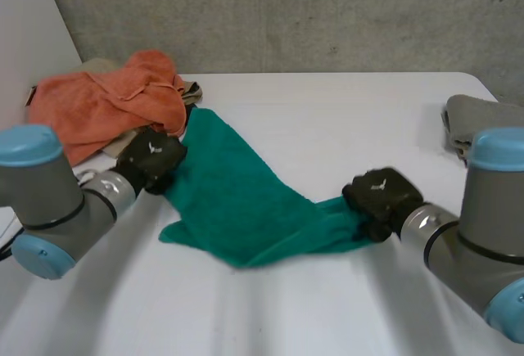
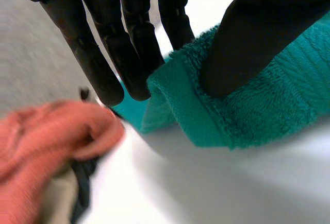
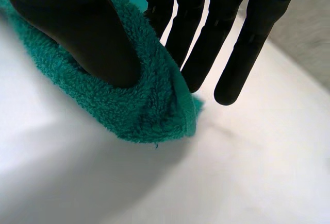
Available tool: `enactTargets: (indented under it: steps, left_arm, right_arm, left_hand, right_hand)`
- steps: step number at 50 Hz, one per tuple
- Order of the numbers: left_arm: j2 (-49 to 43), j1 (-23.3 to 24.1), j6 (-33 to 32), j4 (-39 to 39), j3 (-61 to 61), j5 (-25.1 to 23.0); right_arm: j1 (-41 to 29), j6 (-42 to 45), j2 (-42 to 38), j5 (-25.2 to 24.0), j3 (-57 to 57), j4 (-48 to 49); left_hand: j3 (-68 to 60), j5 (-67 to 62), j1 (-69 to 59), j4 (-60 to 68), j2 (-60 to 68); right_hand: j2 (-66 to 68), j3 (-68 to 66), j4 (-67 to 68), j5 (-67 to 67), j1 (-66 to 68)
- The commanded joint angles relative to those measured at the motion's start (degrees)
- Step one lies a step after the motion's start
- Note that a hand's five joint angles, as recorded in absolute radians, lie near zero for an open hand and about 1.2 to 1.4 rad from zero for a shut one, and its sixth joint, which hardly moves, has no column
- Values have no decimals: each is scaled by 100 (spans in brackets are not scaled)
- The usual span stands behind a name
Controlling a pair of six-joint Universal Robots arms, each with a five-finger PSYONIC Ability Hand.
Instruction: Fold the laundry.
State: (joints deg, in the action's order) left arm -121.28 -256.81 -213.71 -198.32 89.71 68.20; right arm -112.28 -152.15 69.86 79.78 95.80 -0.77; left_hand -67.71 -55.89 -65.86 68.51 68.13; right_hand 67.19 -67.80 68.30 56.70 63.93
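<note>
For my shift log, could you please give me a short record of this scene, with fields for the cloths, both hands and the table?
surface: white table
cloth in work: green towel, rumpled, stretched between the hands
left hand: thumb and fingers pinch the green towel's edge near the orange towel
right hand: thumb and fingers pinch the opposite corner
other laundry: orange towel heaped at the far left; grey cloth at the right edge
fold: not yet made

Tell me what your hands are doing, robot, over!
Left hand pinching green towel at an edge. Right hand pinching a corner. Towel stretched between them, not yet folded. Orange towel close beside left hand.
</note>
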Motion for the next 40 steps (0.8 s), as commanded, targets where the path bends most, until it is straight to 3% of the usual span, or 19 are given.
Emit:
enactTargets:
  steps: [1, 7, 12, 17, 21, 24, 27, 31, 35, 40]
  left_arm:
    - [1728, 52, 1339, 4, 187, 88]
    - [3125, -123, 2367, 74, 222, 114]
    - [3506, -132, 2676, 522, 389, 44]
    - [3226, -115, 2668, 795, 512, 105]
    - [2321, -80, 2650, 769, 293, 158]
    - [1583, -1, 2545, 664, -461, 491]
    - [861, 131, 2430, 558, -1533, 1071]
    - [439, 508, 2518, 321, -2878, 1537]
    - [482, 615, 2799, -565, -3320, 1634]
    - [815, 606, 3589, -1840, -3241, 1898]
  right_arm:
    - [4, 563, 1283, 108, -316, -257]
    - [74, 827, 2084, 143, -1080, -810]
    - [285, 915, 2172, 82, -1651, -1688]
    - [356, 1309, 1639, 73, -1994, -2349]
    - [347, 1495, 726, 178, -2476, -2279]
    - [338, 1486, 197, 353, -2968, -2191]
    - [277, 1425, -340, 731, -3820, -1771]
    - [268, 1250, -482, 1188, -4735, -237]
    - [329, 1030, -456, 1189, -4598, 1406]
    - [312, 933, -35, 1110, -4123, 2221]
  left_hand:
    - [-1229, -1411, -1414, 1149, 1187]
    - [-1229, -1411, -1414, 1149, 1187]
    - [-1229, -1411, -1414, 1149, 1187]
    - [-1229, -1411, -1414, 1149, 1187]
    - [-1229, -1411, -1414, 1149, 1187]
    - [-1229, -1411, -1414, 1149, 1187]
    - [-1229, -1411, -1414, 1149, 1187]
    - [-1229, -1411, -1414, 1149, 1187]
    - [-1229, -1411, -1414, 1149, 1187]
    - [-1229, -1411, -1414, 1149, 1187]
  right_hand:
    - [1281, -1220, 1170, 1330, 1607]
    - [1281, -1220, 1170, 1330, 1607]
    - [1281, -1220, 1170, 1330, 1607]
    - [1281, -1220, 1170, 1330, 1607]
    - [1281, -1220, 1170, 1330, 1607]
    - [1281, -1220, 1170, 1330, 1607]
    - [1281, -1220, 1170, 1330, 1607]
    - [1281, -1220, 1170, 1330, 1607]
    - [1281, -1220, 1170, 1330, 1607]
    - [1281, -1220, 1170, 1330, 1607]
